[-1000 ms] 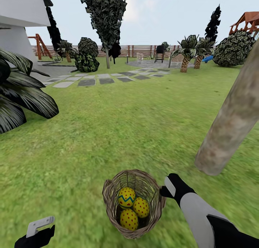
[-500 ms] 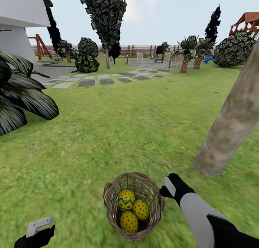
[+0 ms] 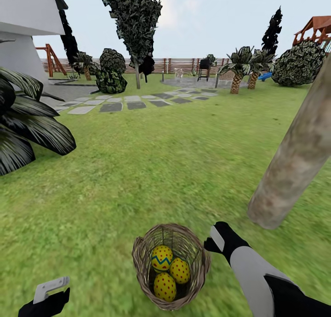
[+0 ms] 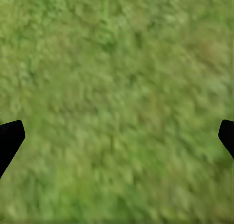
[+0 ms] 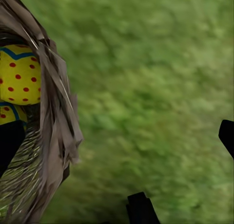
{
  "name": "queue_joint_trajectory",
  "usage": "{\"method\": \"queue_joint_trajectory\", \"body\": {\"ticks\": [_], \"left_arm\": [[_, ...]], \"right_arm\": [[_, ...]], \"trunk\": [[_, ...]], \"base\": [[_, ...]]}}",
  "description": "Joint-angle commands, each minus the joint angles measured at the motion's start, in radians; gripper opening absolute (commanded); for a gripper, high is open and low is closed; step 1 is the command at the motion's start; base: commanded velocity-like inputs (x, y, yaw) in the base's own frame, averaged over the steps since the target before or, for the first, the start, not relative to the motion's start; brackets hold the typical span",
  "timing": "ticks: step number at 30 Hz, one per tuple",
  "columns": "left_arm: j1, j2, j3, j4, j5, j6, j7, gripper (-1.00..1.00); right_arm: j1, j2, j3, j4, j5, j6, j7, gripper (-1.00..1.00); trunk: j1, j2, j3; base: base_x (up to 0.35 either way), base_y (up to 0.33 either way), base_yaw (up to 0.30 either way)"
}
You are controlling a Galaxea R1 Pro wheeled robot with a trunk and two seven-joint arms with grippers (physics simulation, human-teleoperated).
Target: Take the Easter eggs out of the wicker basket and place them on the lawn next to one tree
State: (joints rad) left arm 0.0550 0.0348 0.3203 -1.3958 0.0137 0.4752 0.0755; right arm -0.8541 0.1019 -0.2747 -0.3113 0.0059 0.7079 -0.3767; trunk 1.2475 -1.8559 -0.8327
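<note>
The right arm reaches in from five o'clock, its black right gripper (image 3: 219, 240) just beside the rim of the small round brown wicker basket (image 3: 142, 262), fingers spread apart with nothing between them. The left gripper (image 3: 50, 287) hangs low at seven o'clock over bare grass, its fingertips also wide apart and empty. The basket stands on the mottled green lawn (image 3: 151, 170) at six o'clock and holds all three yellow red-dotted Easter eggs (image 3: 170, 271), one with a blue-green zigzag band (image 3: 161, 257). At three o'clock, near the basket, rises the thick pale grey-brown leaning tree trunk (image 3: 294, 161). Farther off, at eleven o'clock, lies a grey stepping-stone path (image 3: 133, 101).
</note>
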Motion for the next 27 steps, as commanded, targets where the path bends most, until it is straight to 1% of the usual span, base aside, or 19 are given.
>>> {"method": "queue_joint_trajectory", "body": {"ticks": [1, 27], "left_arm": [[0.000, 0.000, -0.001, -0.002, 0.002, 0.005, 0.004, 1.00], [0.000, 0.000, -0.001, -0.002, 0.000, 0.005, 0.004, 1.00]], "right_arm": [[0.000, 0.001, -0.004, -0.002, 0.000, 0.004, -0.004, 1.00], [0.000, 0.001, -0.004, -0.002, 0.000, 0.001, -0.004, 1.00]], "trunk": [[-0.004, 0.007, 0.003], [-0.104, 0.189, 0.084]], "base": [[0.000, 0.000, 0.000], [0.000, 0.000, 0.000]]}}
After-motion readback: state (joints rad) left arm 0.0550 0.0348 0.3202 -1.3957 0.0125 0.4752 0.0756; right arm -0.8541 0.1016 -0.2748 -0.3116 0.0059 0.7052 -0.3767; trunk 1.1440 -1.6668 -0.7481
